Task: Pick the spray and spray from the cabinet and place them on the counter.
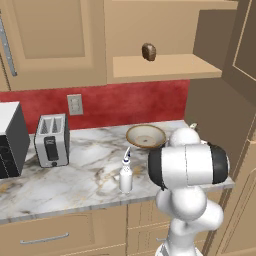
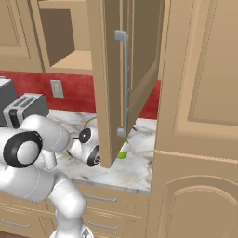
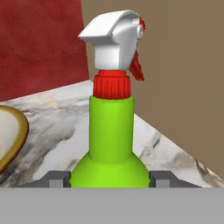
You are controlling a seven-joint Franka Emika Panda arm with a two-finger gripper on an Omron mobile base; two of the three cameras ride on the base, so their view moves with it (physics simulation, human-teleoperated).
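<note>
Two dark fingertips of our gripper [image 3: 109, 178] flank the green plastic spray bottle [image 3: 111, 131] standing upright on the veined marble counter [image 3: 57, 118], seemingly holding it; a hasty withdrawal could topple it.

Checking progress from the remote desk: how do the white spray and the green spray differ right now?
The white spray has a white body with a pale nozzle; the green spray has a green body, red collar and white-red trigger head. The white spray stands free near the counter front edge; the green spray sits between the jaws of the gripper, toward the counter's right end. Both stand upright on the counter.
</note>
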